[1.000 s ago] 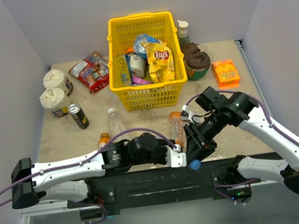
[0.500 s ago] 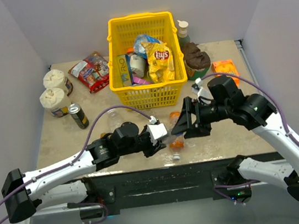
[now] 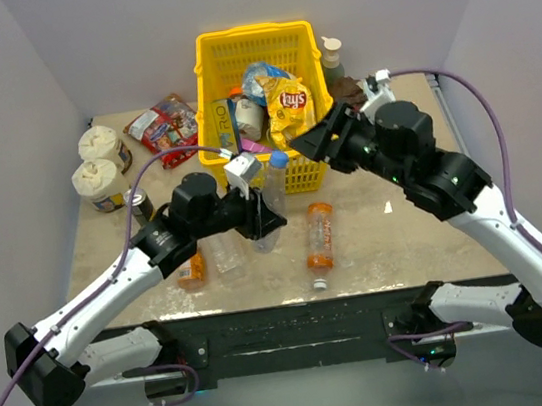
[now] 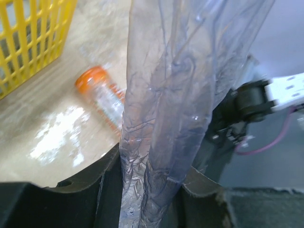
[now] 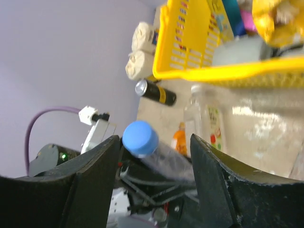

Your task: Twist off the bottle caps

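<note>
My left gripper (image 3: 261,219) is shut on a crumpled clear bottle (image 3: 270,195) and holds it above the table, its blue cap (image 3: 278,159) pointing toward the basket. In the left wrist view the bottle (image 4: 166,118) fills the space between the jaws. My right gripper (image 3: 309,145) is open just right of the cap. In the right wrist view the blue cap (image 5: 140,138) sits between the spread fingers, nearer the left one. An orange-label bottle (image 3: 319,237) lies on the table, with a small white cap (image 3: 319,284) near its end. A small orange juice bottle (image 3: 192,270) and another clear bottle (image 3: 227,260) lie under my left arm.
A yellow basket (image 3: 214,120) full of snacks stands at the back centre. A dark can (image 3: 136,204) and two white-topped tubs (image 3: 98,177) stand at the left. A red snack bag (image 3: 167,127), a brown tub (image 3: 357,108) and an orange box (image 3: 408,131) are at the back.
My left gripper has lifted the clear blue-capped bottle from the front edge up toward the basket. My right arm has risen and swung back, its open gripper now just right of the cap.
</note>
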Robot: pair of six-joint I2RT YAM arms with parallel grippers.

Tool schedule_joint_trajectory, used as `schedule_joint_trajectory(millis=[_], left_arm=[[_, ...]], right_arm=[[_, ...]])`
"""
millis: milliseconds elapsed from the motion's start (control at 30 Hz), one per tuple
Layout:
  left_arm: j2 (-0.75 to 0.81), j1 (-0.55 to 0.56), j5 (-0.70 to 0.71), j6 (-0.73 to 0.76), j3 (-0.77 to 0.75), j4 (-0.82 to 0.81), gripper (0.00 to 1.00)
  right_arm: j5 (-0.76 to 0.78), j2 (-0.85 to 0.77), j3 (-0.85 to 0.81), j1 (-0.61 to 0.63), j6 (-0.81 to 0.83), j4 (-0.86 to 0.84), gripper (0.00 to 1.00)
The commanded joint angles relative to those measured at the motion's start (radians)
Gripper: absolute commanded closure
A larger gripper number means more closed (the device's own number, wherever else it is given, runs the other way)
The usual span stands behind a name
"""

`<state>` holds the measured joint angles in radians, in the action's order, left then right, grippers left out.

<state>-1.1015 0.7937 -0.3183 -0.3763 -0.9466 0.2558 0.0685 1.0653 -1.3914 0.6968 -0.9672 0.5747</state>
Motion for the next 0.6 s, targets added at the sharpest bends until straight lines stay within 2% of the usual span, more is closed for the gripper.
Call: schedule_joint_trajectory(millis=[0,100,300,567], left_arm=[[-0.008,-0.059,-0.206,-0.192,-0.054,-0.061,0.65],[-0.011,-0.077,-0.2,-0.196,-0.052,-0.053,0.65],[-0.026,-0.12,-0.229,-0.202,-0.052,-0.047,0.65],[-0.035,-0.129,-0.237,-0.202,-0.052,-0.053,0.65]], right_arm=[[0.152,0.136,-0.205,0.079,0.14,-0.028,0.37],[0.24,0.165,-0.254,0.147,0.206,-0.006,0.37],[0.202,0.216,-0.3,0.174,0.288,0.02,0.38],[0.252,0.259,-0.331,0.198,0.309,0.086,0.4]])
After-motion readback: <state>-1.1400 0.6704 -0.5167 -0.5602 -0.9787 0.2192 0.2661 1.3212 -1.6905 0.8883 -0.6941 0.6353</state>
